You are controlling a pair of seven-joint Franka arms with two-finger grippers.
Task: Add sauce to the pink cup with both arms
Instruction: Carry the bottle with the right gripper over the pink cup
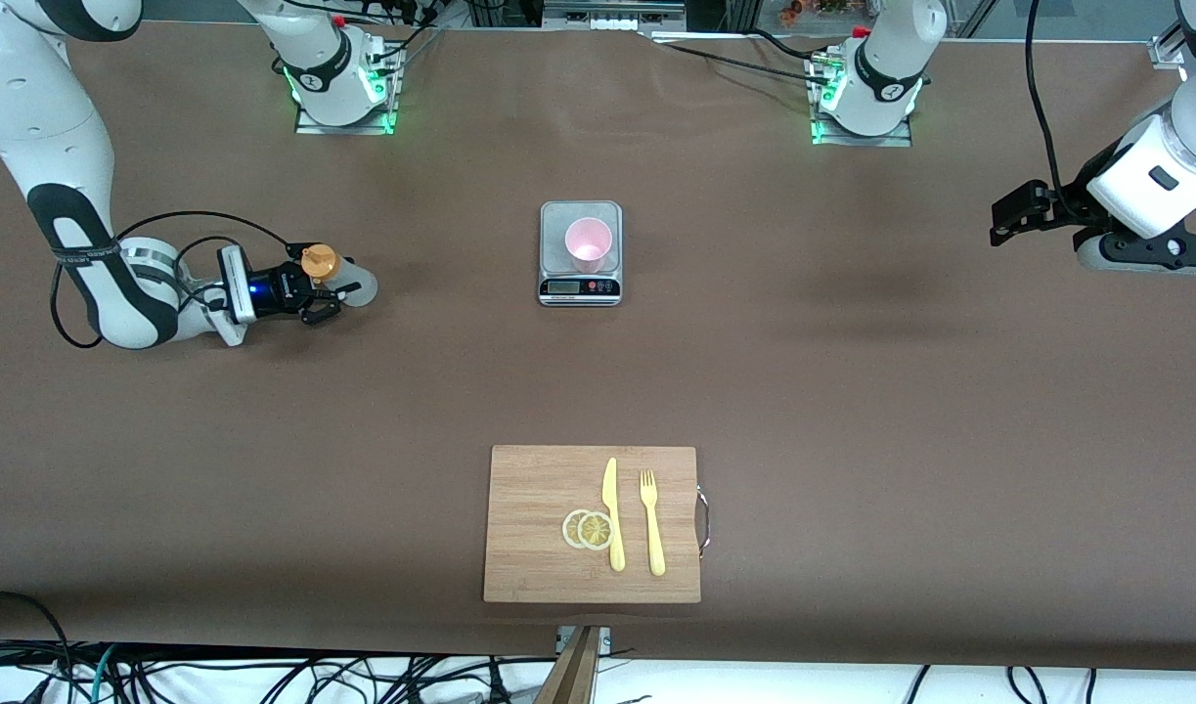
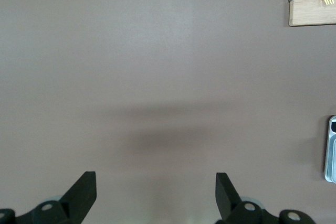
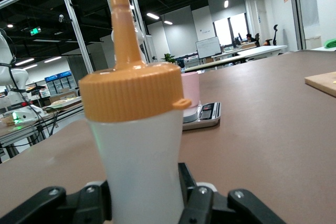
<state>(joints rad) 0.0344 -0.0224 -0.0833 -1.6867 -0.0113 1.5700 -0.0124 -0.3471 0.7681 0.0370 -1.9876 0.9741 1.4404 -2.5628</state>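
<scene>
The right hand point(image 1: 335, 293) is sitting low at the right arm's end of the brown desk point(image 1: 852, 391), its black fingers clamped on the body of the small translucent whitish squeeze bottle with an orange nozzle cap point(image 1: 332, 271). In the right wrist view the bottle point(image 3: 137, 150) is standing upright between the fingers point(image 3: 202, 195), its nozzle pointing up.

Well apart from this hand, toward the middle of the desk, the small pale pink plastic tumbler point(image 1: 589, 244) is standing upright on a small silver kitchen scale with a dark display strip point(image 1: 580, 284). The right wrist view is showing the tumbler point(image 3: 191, 88) and the scale point(image 3: 206, 116) partly hidden by the bottle's cap.

The left hand point(image 1: 1023, 217) is hanging over the desk at the left arm's end, waiting, with its fingers point(image 2: 84, 192) standing wide apart and nothing between them.

Nearer to the front camera than both hands, a rectangular light wooden cutting board with a metal handle point(image 1: 539, 567) is lying on the desk, carrying a yellow plastic knife point(image 1: 613, 513), a yellow plastic fork point(image 1: 652, 523) beside it, and two round lemon slices point(image 1: 589, 529) overlapping each other just beside the knife.
</scene>
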